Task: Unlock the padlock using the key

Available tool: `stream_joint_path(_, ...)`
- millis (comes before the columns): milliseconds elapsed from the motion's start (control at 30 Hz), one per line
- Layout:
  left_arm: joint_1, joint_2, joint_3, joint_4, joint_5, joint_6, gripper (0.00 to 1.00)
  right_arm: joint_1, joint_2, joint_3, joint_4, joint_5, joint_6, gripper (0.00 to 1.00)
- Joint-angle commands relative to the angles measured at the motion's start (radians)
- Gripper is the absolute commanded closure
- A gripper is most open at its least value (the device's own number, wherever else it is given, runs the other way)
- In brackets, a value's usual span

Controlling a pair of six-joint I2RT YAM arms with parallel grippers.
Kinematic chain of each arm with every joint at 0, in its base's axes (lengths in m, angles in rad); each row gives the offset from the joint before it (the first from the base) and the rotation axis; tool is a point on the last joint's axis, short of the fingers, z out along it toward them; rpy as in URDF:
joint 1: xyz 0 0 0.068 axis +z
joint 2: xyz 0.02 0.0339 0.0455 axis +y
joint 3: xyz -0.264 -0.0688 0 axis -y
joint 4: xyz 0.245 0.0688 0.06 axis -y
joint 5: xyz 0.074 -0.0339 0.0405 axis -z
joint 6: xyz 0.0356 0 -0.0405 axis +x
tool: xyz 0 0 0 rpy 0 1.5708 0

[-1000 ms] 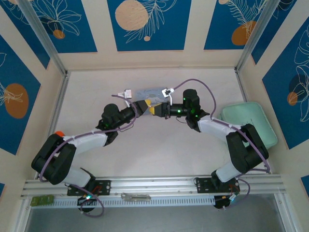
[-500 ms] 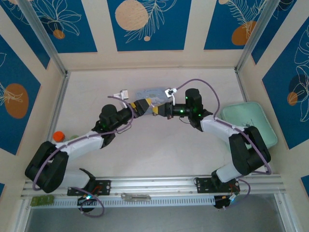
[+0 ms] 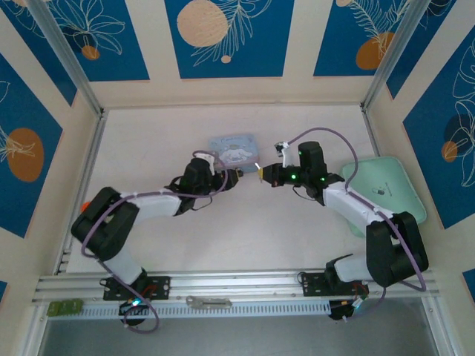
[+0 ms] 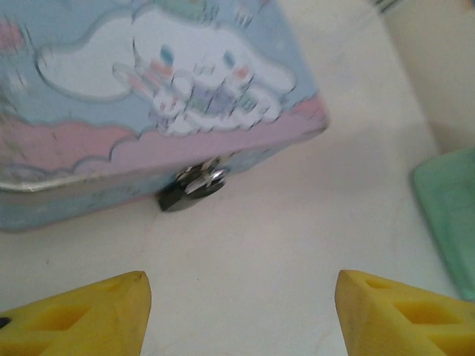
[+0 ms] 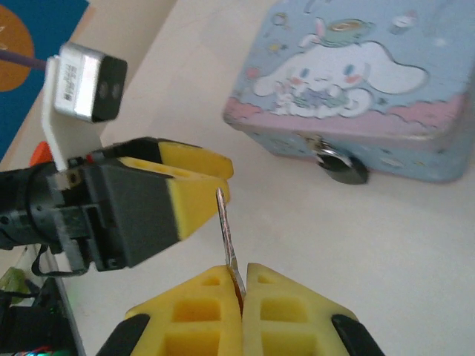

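The padlock (image 4: 191, 185), a small dark body with a silvery shackle, hangs on the front clasp of the pale blue cartoon tin (image 4: 148, 96). It also shows under the tin's edge (image 5: 341, 165) in the right wrist view. My right gripper (image 5: 243, 285) is shut on the key (image 5: 225, 226), a thin metal blade sticking up from its yellow fingertips. My left gripper (image 4: 241, 311) is open, its yellow fingertips wide apart over bare table a short way in front of the padlock. From above, the left gripper (image 3: 234, 176) and right gripper (image 3: 260, 171) face each other just in front of the tin (image 3: 233, 146).
A pale green tray (image 3: 386, 189) lies at the right, beside the right arm. A small orange object (image 3: 87, 206) sits by the left wall behind the left arm. Walls enclose the table on three sides.
The left gripper has opened and dropped back to the near side of the tin, its arm folding in. The right gripper has shifted right, still shut. The tin's lid is now uncovered.
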Motion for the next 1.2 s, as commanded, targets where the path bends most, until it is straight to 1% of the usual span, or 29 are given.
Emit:
stream_joint_path(0,-0.011,0.084,0.067,0.001,-0.049,0.022,0.35,-0.020,-0.040,-0.024,-0.016,0.002,-0.014,1.00)
stream_joint_path(133,-0.011,0.193,0.119,0.070,-0.070,0.011,0.35,-0.033,-0.044,-0.037,0.001,-0.010,-0.012,1.00)
stream_joint_path(267,-0.011,0.278,0.181,0.092,-0.095,0.029,0.31,-0.037,-0.044,-0.046,0.022,-0.023,-0.003,1.00)
stream_joint_path(333,-0.009,0.313,0.214,0.088,-0.101,0.038,0.29,-0.037,-0.048,-0.050,0.027,-0.022,-0.002,1.00)
stream_joint_path(433,-0.006,0.343,0.245,0.078,-0.126,0.050,0.23,-0.038,-0.056,-0.058,0.034,-0.024,-0.001,1.00)
stream_joint_path(533,0.009,0.375,0.266,0.092,-0.119,0.050,0.23,-0.037,-0.055,-0.058,0.038,-0.026,-0.001,1.00)
stream_joint_path(700,0.020,0.408,0.284,0.115,-0.078,0.049,0.30,-0.038,-0.044,-0.059,0.053,-0.029,0.008,1.00)
stream_joint_path(900,0.020,0.408,0.275,0.141,-0.008,0.068,0.31,-0.039,-0.032,-0.059,0.070,-0.034,0.015,1.00)
stream_joint_path(1133,0.021,0.440,0.290,0.140,0.009,0.064,0.41,-0.038,-0.014,-0.050,0.080,-0.041,0.026,1.00)
stream_joint_path(1167,0.021,0.448,0.299,0.132,0.012,0.064,0.44,-0.038,-0.015,-0.050,0.078,-0.041,0.026,1.00)
